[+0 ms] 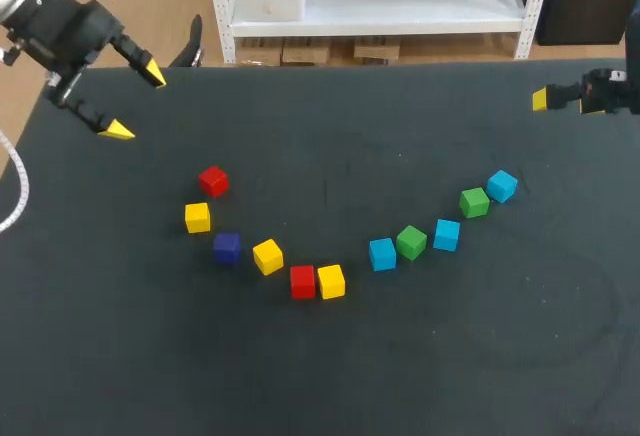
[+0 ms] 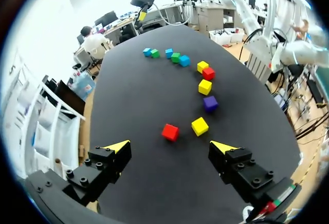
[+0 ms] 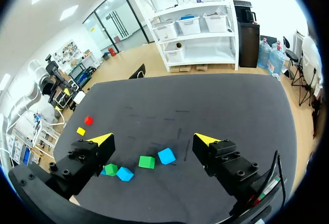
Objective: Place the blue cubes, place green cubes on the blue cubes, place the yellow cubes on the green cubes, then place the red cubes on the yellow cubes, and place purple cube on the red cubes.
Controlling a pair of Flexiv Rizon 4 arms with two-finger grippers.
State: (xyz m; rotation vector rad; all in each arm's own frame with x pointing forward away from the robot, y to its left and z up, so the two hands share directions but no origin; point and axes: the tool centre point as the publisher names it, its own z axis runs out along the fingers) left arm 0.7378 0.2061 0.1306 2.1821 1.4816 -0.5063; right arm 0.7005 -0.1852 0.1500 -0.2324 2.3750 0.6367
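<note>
Matte black table (image 1: 480,356) held plain light-blue cubes (image 1: 382,253), green cubes (image 1: 411,242), yellow cubes (image 1: 267,256), red cubes (image 1: 302,281) and one dark purple cube (image 1: 227,248).

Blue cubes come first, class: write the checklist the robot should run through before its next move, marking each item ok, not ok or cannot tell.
1. Fingers of the left gripper open and holding nothing: ok.
2. Fingers of the right gripper open and holding nothing: ok.
3. All three blue cubes lie singly on the table with nothing on top: ok.
4. Room for fingers around the end blue cube, the one nearest the right gripper: cannot tell; a green cube sits close beside it.
5. The purple cube, needed for the last layer, is in sight: ok.
</note>
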